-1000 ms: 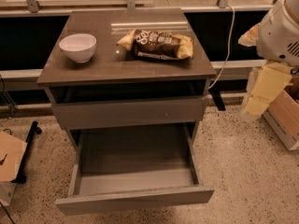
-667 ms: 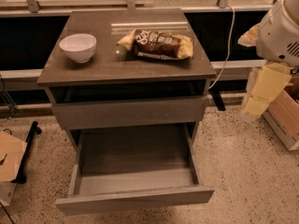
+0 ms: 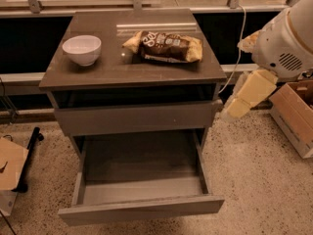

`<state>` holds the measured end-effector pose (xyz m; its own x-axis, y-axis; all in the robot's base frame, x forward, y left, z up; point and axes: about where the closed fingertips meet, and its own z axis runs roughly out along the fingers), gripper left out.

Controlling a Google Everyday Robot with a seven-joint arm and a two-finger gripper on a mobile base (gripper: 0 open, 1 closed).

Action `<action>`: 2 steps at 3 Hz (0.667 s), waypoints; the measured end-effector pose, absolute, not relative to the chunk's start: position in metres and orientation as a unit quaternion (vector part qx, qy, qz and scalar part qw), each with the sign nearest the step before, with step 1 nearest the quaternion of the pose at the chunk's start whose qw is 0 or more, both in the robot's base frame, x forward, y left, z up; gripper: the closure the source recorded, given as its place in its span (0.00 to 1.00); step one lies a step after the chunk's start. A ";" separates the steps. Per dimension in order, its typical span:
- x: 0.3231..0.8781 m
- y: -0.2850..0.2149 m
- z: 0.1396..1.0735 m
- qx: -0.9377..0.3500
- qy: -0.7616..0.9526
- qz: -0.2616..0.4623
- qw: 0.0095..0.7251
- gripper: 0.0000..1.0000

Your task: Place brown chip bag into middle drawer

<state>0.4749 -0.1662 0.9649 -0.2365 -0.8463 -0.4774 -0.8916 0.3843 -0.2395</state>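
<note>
The brown chip bag (image 3: pixel 166 46) lies flat on the back right of the grey cabinet's top (image 3: pixel 132 70). The middle drawer (image 3: pixel 141 180) is pulled out toward me at the bottom of the cabinet and has nothing in it. My white arm (image 3: pixel 286 45) is to the right of the cabinet. Its cream-coloured gripper (image 3: pixel 243 102) hangs beside the cabinet's right edge, higher than the top and well apart from the bag. It holds nothing that I can see.
A white bowl (image 3: pixel 81 49) stands on the left of the cabinet top. A shut plain drawer front (image 3: pixel 134 119) sits above the open drawer. A cardboard box (image 3: pixel 297 116) is on the floor at right, and cardboard (image 3: pixel 11 163) and a black bar lie at left.
</note>
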 end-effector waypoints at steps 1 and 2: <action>0.525 -0.133 0.963 -0.537 0.763 0.093 0.348 0.00; 0.521 -0.133 0.964 -0.540 0.763 0.089 0.344 0.00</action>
<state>0.5213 -0.1327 0.9638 -0.1812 -0.7621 -0.6215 -0.8851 0.4019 -0.2348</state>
